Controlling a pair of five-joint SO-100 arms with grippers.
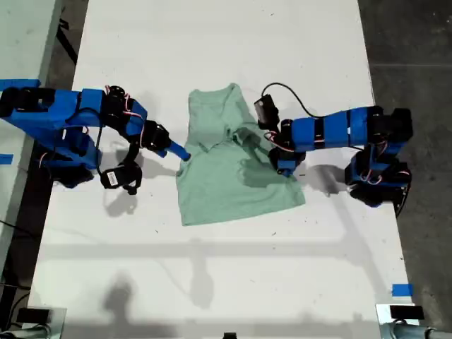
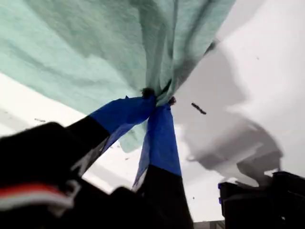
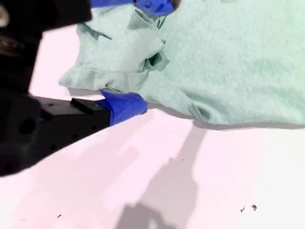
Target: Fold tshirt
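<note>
The tshirt (image 1: 229,159) lies crumpled at centre of the exterior view, unfolded. My first gripper (image 2: 157,100) pinches its edge; my second gripper (image 3: 143,62) gapes around bunched cloth, apparently ungripped.

White table (image 1: 226,282), long, running top to bottom through the exterior view; matte surface, dark floor (image 1: 417,42) along both its sides. Soft shadows of the rig fall across its lower half.

Lying on it, near the middle: the tshirt (image 1: 226,183), pale mint green, crumpled toward the top, flatter toward the lower hem. Cloth mostly rests flat on the surface; in the first wrist view part of it (image 2: 95,47) is lifted clear.

Blue tape (image 1: 402,289) stuck to the tabletop near the exterior view's lower right corner.

Small dark specks (image 3: 248,208) on the surface in the second wrist view; too small to identify.
</note>
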